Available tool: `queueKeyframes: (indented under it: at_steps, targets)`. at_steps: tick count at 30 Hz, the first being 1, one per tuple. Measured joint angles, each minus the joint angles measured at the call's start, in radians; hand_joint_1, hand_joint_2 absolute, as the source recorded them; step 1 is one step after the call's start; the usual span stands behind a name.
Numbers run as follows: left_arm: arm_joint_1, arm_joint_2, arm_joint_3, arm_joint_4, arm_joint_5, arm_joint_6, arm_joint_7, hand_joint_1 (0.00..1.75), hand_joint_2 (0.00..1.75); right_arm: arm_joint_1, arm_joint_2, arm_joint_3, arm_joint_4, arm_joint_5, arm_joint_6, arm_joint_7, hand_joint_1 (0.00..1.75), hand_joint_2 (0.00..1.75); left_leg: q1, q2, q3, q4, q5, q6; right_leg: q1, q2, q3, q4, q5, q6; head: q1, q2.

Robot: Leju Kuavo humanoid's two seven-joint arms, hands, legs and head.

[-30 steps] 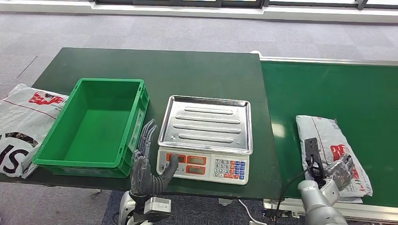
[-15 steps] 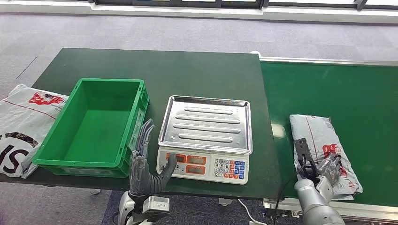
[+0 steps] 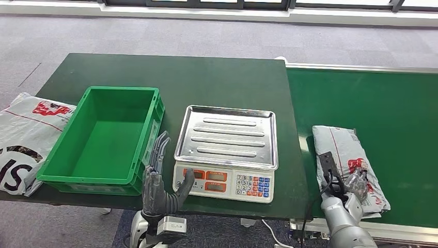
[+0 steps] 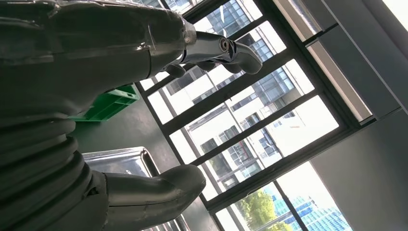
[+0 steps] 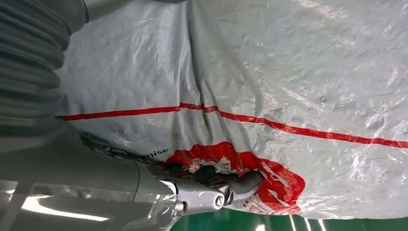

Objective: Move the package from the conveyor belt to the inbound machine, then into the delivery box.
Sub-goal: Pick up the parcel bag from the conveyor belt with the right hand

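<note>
The grey plastic package [image 3: 338,147] with red print lies on the green conveyor belt [image 3: 372,98], near its front edge. My right hand [image 3: 355,185] is on the package's near end and grips it. In the right wrist view its fingers [image 5: 240,183] curl into the wrinkled film [image 5: 269,72] at the red logo. The scale [image 3: 227,137], with a bare steel tray, stands on the dark green table. The green delivery box [image 3: 98,178] stands empty to the scale's left. My left hand [image 3: 157,181] is raised at the table's front edge between box and scale, its fingers [image 4: 216,48] spread and holding nothing.
A second grey mailer bag [image 3: 26,129] hangs over the table's left edge beside the box. The scale's keypad [image 3: 250,186] faces me. The belt's metal rail [image 3: 403,230] runs along the front of the conveyor. Bare green table lies behind the box and scale.
The package and my right hand have moved together to the left along the belt, toward the table. My left hand has stayed where it was.
</note>
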Motion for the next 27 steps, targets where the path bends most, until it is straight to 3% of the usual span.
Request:
queueKeyframes:
  at_steps: [2, 3, 18, 27]
  targets:
    - [0.000, 0.000, 0.000, 0.000, -0.002, 0.000, 0.000, 0.00, 1.75, 0.000, 0.002, 0.000, 0.000, 0.000, 0.000, -0.002, 1.54, 1.75, 0.000, 0.000, 0.000, 0.000, 0.000, 0.000, 0.000, 0.000, 0.000, 0.000, 0.000, 0.000, 0.000, 0.000]
    - [0.000, 0.000, 0.000, 0.000, -0.005, -0.001, 0.000, 0.00, 1.75, 0.000, 0.002, 0.000, 0.000, 0.000, 0.000, -0.005, 1.75, 1.75, 0.000, 0.000, 0.000, 0.000, 0.000, 0.000, 0.000, 0.000, 0.000, 0.000, 0.000, 0.000, 0.000, 0.000]
    - [0.009, -0.006, 0.019, -0.014, -0.036, -0.014, 0.000, 0.00, 1.75, 0.004, 0.005, 0.000, 0.000, 0.000, -0.043, -0.045, 1.75, 1.75, 0.000, 0.000, 0.000, 0.000, 0.000, 0.000, 0.000, 0.000, 0.000, 0.000, 0.000, 0.000, 0.000, 0.000]
    - [0.020, -0.011, 0.039, -0.026, -0.051, -0.017, 0.000, 0.00, 1.75, 0.006, 0.017, -0.008, -0.030, -0.066, -0.229, -0.167, 1.75, 1.75, 0.000, -0.001, -0.001, 0.000, 0.000, 0.000, 0.000, 0.000, -0.001, 0.000, 0.000, 0.000, 0.000, 0.000]
